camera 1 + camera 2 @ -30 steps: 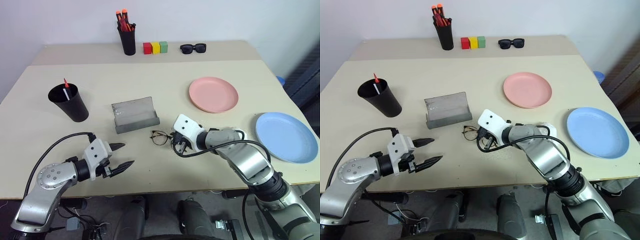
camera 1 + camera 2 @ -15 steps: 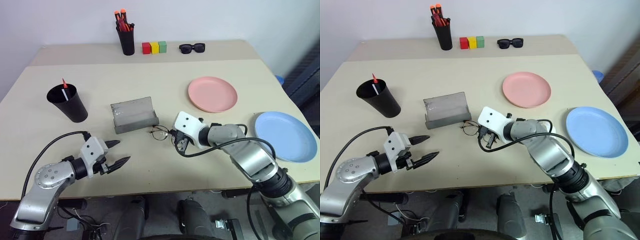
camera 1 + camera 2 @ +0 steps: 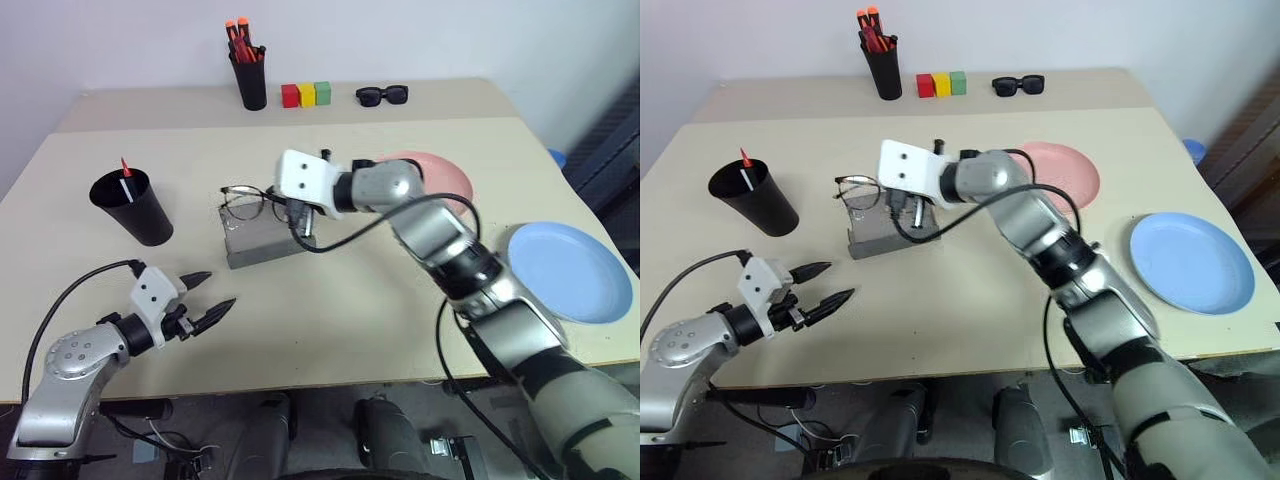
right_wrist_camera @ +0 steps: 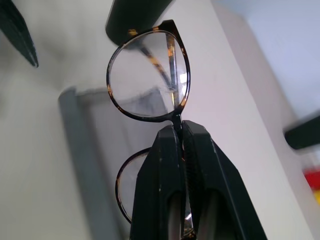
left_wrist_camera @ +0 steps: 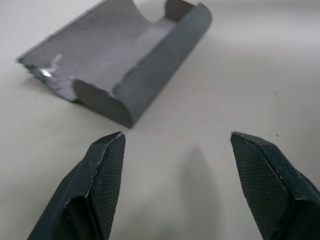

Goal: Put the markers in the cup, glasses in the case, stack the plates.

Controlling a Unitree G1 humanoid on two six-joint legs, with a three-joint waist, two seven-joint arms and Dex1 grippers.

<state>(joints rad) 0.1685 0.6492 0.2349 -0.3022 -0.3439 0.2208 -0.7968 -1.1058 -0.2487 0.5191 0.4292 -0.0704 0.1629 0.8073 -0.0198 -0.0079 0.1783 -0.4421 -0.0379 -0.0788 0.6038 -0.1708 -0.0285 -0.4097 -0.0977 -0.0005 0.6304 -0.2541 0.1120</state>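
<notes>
At the far left of the head views you have the cup (image 3: 132, 207), upright on the table (image 3: 330, 300), with the markers (image 3: 127, 176) standing inside it, a red tip and a white shaft showing above the rim. Below it, at the lower left of the frame, your left gripper (image 3: 205, 297) hangs just over the tabletop with its two black fingers spread apart and nothing between them; in its wrist view the case (image 5: 125, 65) lies ahead of the fingertips. Moving toward the centre, the case (image 3: 262, 238) sits open on the table, lid lying back. Directly above it your right gripper (image 4: 181, 131) is pinched tight on the bridge of the glasses (image 3: 245, 199), which hang clear of the table over the case's left end. Right of centre, the pink plate (image 3: 445, 172) lies flat, partly hidden behind your right arm. At the far right the blue plate (image 3: 565, 270) lies well apart from the pink one, unstacked.
</notes>
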